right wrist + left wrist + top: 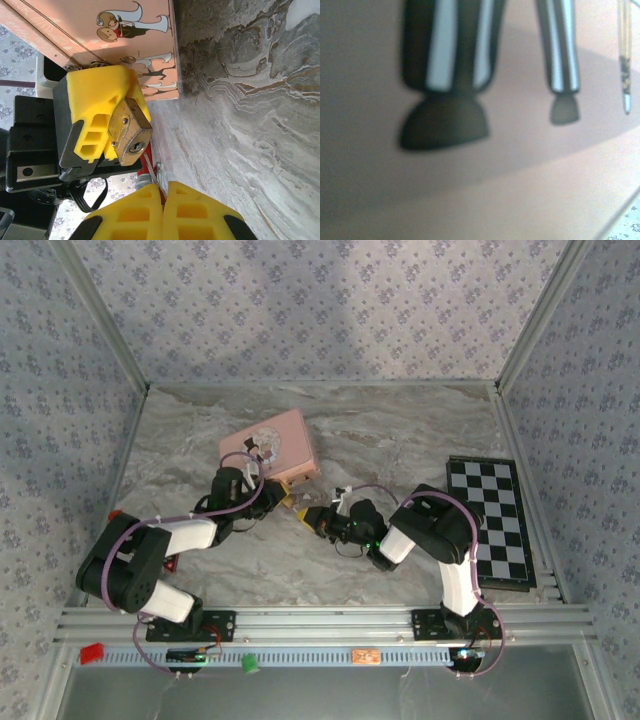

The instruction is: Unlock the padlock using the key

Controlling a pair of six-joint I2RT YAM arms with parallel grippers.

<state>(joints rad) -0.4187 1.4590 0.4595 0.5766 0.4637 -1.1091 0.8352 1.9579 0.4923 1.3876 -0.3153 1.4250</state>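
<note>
My left gripper (111, 126) clamped on small brass padlock (129, 132), keyhole facing right toward right gripper (162, 194), pinched on thin silver key (149, 168).

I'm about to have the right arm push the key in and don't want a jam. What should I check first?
1. Left gripper clamped on the padlock: ok.
2. Keyhole turned toward the right gripper: ok.
3. Right gripper shut on the key: ok; a thin silver blade sticks out between its fingers.
4. Key tip lined up with the keyhole: cannot tell; it looks close but not in.
5. Shackle state: cannot tell, hidden.
6. Pink tin clear of the key's path: ok.
</note>
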